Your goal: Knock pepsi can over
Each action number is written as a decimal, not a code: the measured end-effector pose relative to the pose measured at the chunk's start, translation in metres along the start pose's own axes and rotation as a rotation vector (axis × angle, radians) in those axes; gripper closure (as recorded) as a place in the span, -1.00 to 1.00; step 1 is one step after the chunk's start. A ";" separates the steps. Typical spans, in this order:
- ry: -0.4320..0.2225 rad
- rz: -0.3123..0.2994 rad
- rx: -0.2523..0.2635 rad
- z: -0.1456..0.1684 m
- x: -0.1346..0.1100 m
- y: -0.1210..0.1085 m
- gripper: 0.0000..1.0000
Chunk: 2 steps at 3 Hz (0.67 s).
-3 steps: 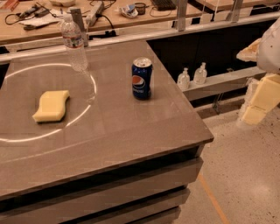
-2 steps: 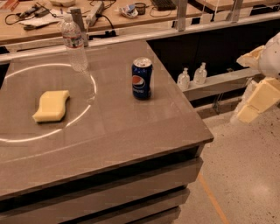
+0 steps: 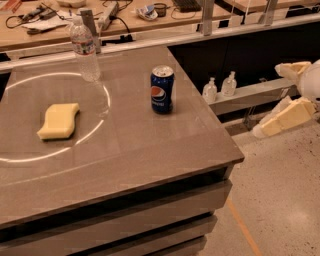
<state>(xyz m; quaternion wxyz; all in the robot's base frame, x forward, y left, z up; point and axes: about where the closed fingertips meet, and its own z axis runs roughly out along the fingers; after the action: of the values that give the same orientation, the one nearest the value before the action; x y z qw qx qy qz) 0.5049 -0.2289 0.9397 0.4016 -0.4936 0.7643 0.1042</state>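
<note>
The pepsi can (image 3: 162,90) is blue with the round logo and a silver top. It stands upright on the grey table (image 3: 150,150), near its right side. My gripper (image 3: 266,100) is at the right edge of the view, off the table and well to the right of the can, over the floor. Its two cream fingers (image 3: 287,117) are spread apart with nothing between them.
A clear plastic water bottle (image 3: 84,50) stands at the table's back left. A yellow sponge (image 3: 59,120) lies inside a bright ring of light on the left. Two small bottles (image 3: 220,87) sit on a low shelf right of the table. A cluttered workbench (image 3: 125,15) runs behind.
My gripper has moved a little to the left, toward the table's right edge. The can, bottle and sponge have not moved.
</note>
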 end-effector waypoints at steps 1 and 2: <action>-0.097 0.045 0.106 0.011 0.007 -0.020 -1.00; -0.121 0.050 0.162 0.010 0.004 -0.033 -1.00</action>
<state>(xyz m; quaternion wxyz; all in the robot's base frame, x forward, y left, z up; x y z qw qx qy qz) 0.5369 -0.2420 0.9384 0.4826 -0.4330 0.7569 0.0818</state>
